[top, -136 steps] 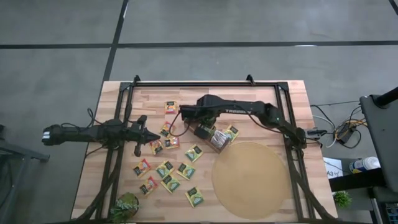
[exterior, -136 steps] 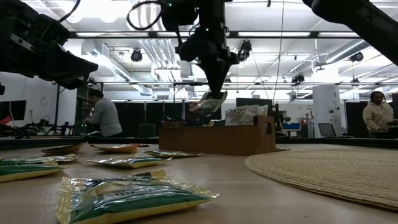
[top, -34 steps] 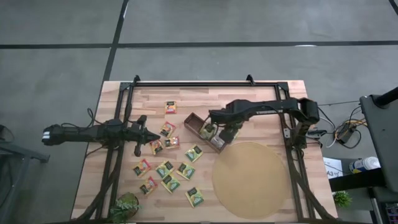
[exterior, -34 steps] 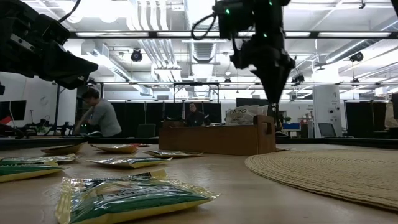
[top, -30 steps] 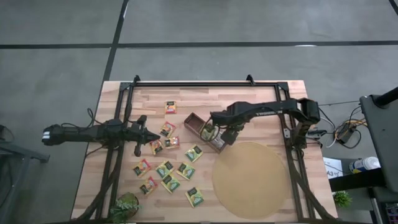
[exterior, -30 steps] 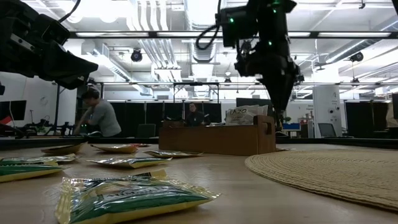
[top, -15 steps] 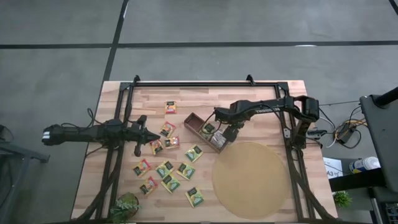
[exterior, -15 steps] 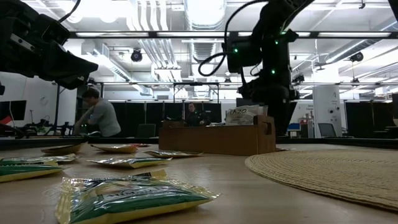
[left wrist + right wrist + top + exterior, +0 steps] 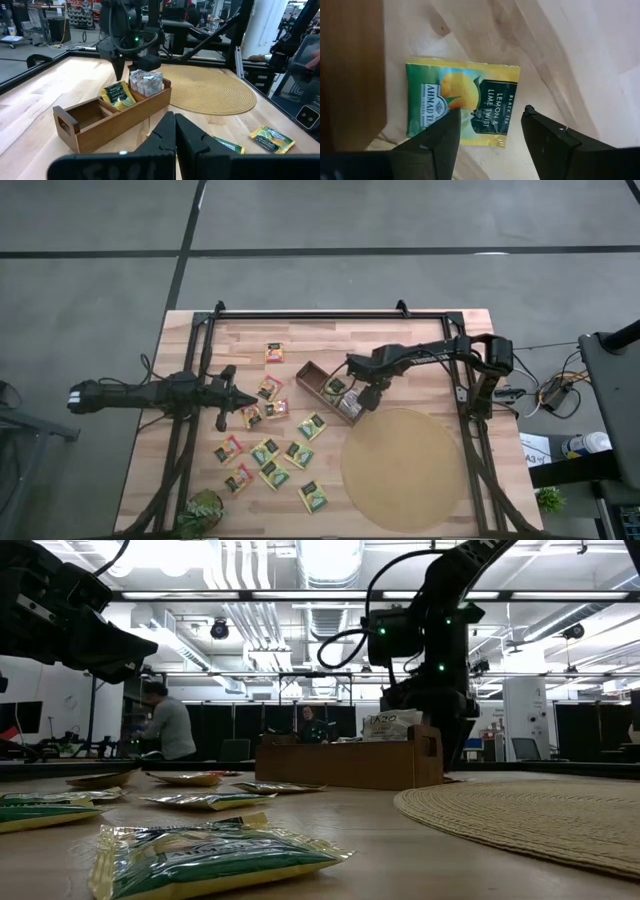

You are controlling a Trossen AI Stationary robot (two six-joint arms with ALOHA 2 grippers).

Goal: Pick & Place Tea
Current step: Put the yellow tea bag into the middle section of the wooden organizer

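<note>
A green-yellow tea sachet (image 9: 462, 102) lies flat on the wood beside the brown box's wall (image 9: 350, 75). My right gripper (image 9: 492, 112) points down over it, open, one finger over the sachet and one past its edge. In the high view this gripper (image 9: 368, 395) covers the sachet. The brown box (image 9: 330, 392) holds a green-yellow sachet (image 9: 117, 95) and pale ones (image 9: 146, 82). Several loose sachets (image 9: 265, 450) lie at the near left. My left gripper (image 9: 175, 125) is shut and waits at the table's left (image 9: 245, 398).
The big round tan mat (image 9: 405, 470) lies just near-right of the box and my right gripper. A small green plant (image 9: 203, 512) sits at the near left corner. Dark frame rails (image 9: 330, 315) run along the table's far and side edges. People show in the room beyond (image 9: 165, 725).
My right gripper has come down from above the box's top to a spot beside the box at the mat side. Its fingers are now hidden behind the box in the low view. The box and the loose sachets have stayed where they were.
</note>
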